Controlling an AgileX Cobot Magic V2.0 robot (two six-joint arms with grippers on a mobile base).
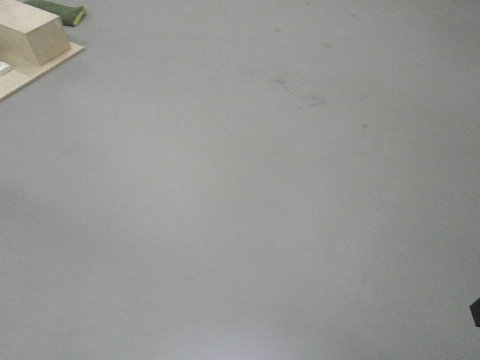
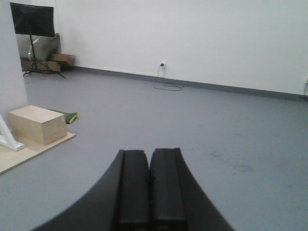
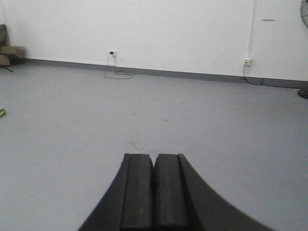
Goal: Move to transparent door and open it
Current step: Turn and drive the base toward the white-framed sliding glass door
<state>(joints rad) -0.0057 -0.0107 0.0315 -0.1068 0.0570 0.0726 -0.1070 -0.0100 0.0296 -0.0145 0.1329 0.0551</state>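
Over grey floor (image 1: 240, 210) nr wood box (image 2: 37, 124), L pincer (image 2: 149, 155) & R pincer (image 3: 154, 158) both closed tight.

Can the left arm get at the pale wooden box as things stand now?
Probably not: the left gripper, shut, has open grey floor between it and the wooden box, far off to its left.

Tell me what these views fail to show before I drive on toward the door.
- Door: in no view. The left wrist view shows only a white brace, cut by the left edge.
- Front view: dark object cut by the right edge, unidentifiable; green item cut by the top edge.
- Right wrist view: round thing cut by the right edge.
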